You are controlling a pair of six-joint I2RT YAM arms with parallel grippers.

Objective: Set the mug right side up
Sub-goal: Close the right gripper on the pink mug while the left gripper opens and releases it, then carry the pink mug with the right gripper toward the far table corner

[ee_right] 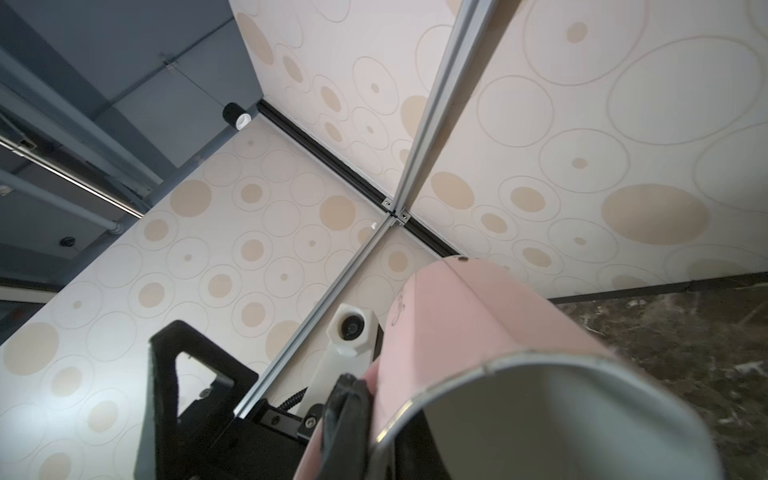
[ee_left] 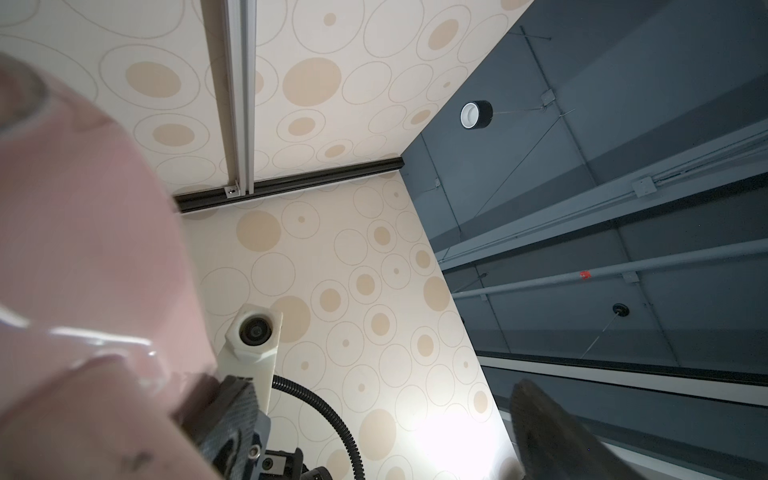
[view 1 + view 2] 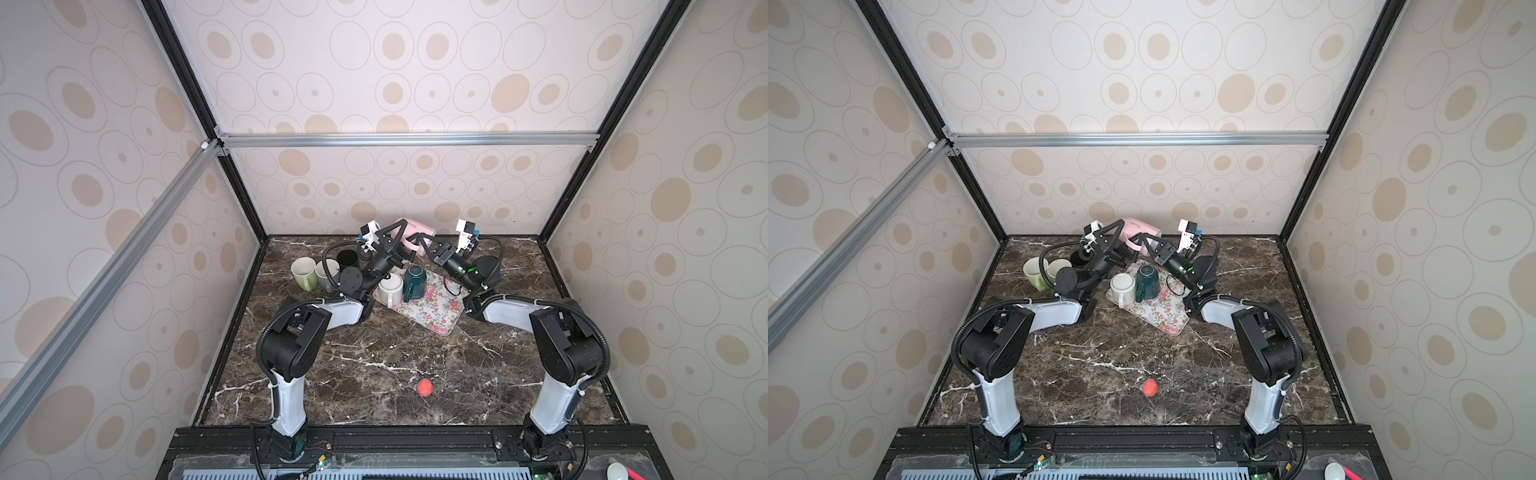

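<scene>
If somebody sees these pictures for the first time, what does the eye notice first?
First, the pink mug held up at the back of the table, tilted, with the right end effector shut on it and the left end effector open beside it. Next, the dark green mug on the floral tray, and a small red ball near the table's front edge.
</scene>
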